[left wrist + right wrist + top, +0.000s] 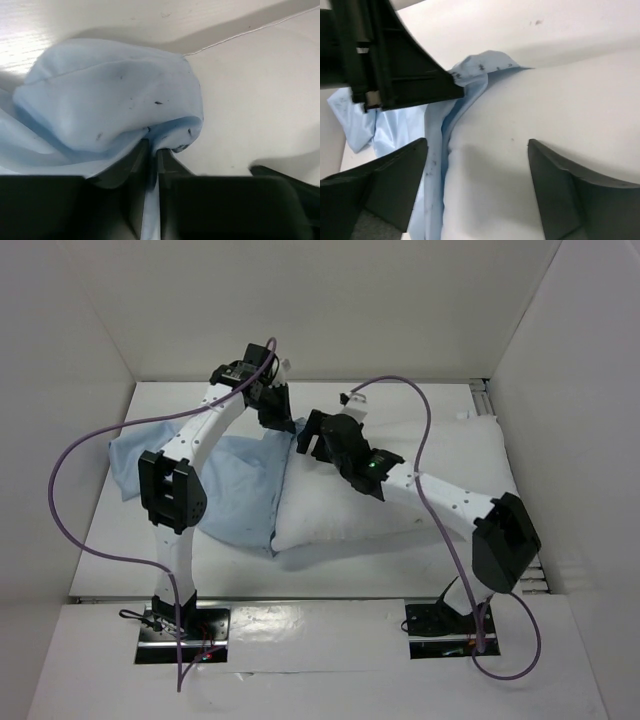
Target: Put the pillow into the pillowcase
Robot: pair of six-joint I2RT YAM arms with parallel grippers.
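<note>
Left gripper (pixel 152 152) has its jaws pinched tight on a bunched fold of the light blue pillowcase (pixel 110 95), right at the far left corner of the white pillow (pixel 330 515). The right gripper (pixel 476 150) hovers just over that same end of the pillow, jaws spread wide with nothing gripped, the blue cloth lapping along the pillow's edge beside it. Down on the worktop (pixel 340 575) the pillow lies across the middle and right, almost all bare white, with the rest of the pillowcase spread limp to its left.
</note>
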